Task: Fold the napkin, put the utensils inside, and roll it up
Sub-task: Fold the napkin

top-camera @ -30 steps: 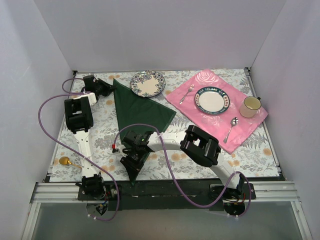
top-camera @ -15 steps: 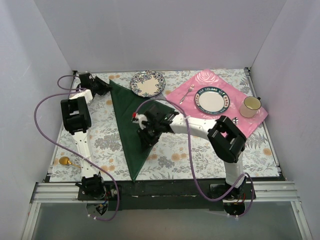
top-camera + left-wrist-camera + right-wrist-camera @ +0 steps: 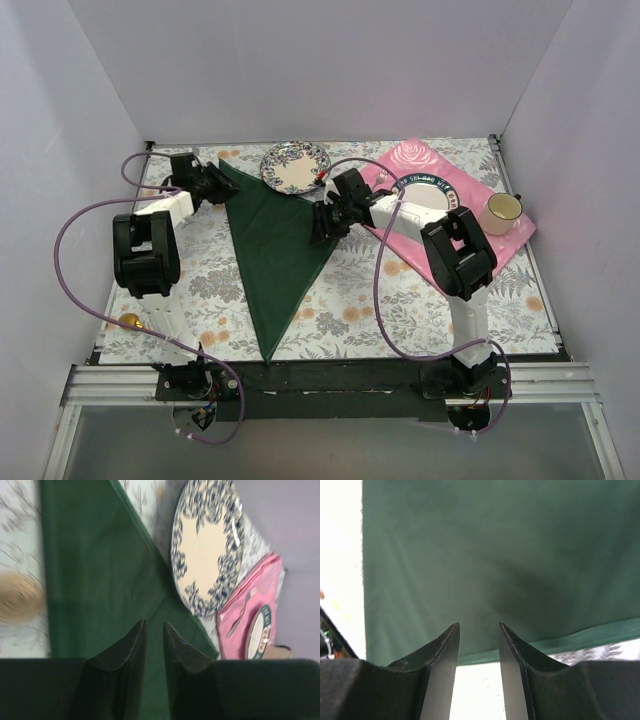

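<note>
The dark green napkin point(image 3: 275, 250) lies flat on the table as a long triangle, its tip pointing to the front edge. My left gripper point(image 3: 213, 186) is at its back-left corner; in the left wrist view its fingers point(image 3: 154, 624) stand almost together with green cloth point(image 3: 100, 570) between them. My right gripper point(image 3: 322, 226) is at the napkin's right corner. In the right wrist view it point(image 3: 479, 625) is open, with bare table between the fingers and the napkin's edge point(image 3: 495, 545) at the tips. A gold spoon point(image 3: 128, 322) lies at the front left, partly behind my left arm.
A blue-patterned plate point(image 3: 296, 166) sits just behind the napkin and shows in the left wrist view point(image 3: 207, 545). The pink rose placemat point(image 3: 495, 255) at the back right carries a plate point(image 3: 425, 200) and a cream mug point(image 3: 500, 212). White walls close in the table.
My right gripper has moved from the napkin's front tip, across the cloth, to its right corner. The left gripper has stayed at the back-left corner.
</note>
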Controlling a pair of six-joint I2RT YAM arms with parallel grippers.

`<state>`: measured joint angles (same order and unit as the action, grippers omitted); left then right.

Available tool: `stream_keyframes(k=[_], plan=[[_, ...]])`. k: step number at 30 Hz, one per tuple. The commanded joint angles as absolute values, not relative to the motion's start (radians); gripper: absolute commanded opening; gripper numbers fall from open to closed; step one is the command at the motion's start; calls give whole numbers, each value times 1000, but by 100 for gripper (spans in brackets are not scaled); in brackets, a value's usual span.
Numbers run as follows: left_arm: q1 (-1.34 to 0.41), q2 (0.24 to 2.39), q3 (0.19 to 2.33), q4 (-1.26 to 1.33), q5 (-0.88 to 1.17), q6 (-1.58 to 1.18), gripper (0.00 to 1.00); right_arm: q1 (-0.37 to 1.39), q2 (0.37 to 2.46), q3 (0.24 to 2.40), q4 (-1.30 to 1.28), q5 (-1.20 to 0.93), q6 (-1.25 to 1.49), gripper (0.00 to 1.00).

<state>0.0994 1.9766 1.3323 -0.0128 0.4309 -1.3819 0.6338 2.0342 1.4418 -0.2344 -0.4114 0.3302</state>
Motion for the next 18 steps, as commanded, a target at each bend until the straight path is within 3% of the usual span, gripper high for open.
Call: stream_keyframes(k=[1,5,18], plan=[[26,1922,1269,-41,391,-1306,17,612,2081,1534,-221,-411,310,46],[14,1953,1301,-83,333,-1258,9,595,2120,1598,-248,-411,290,46],[14,1997,1255,-166,207,-1210,4,589,2111,1594,-209,-403,313,46]])
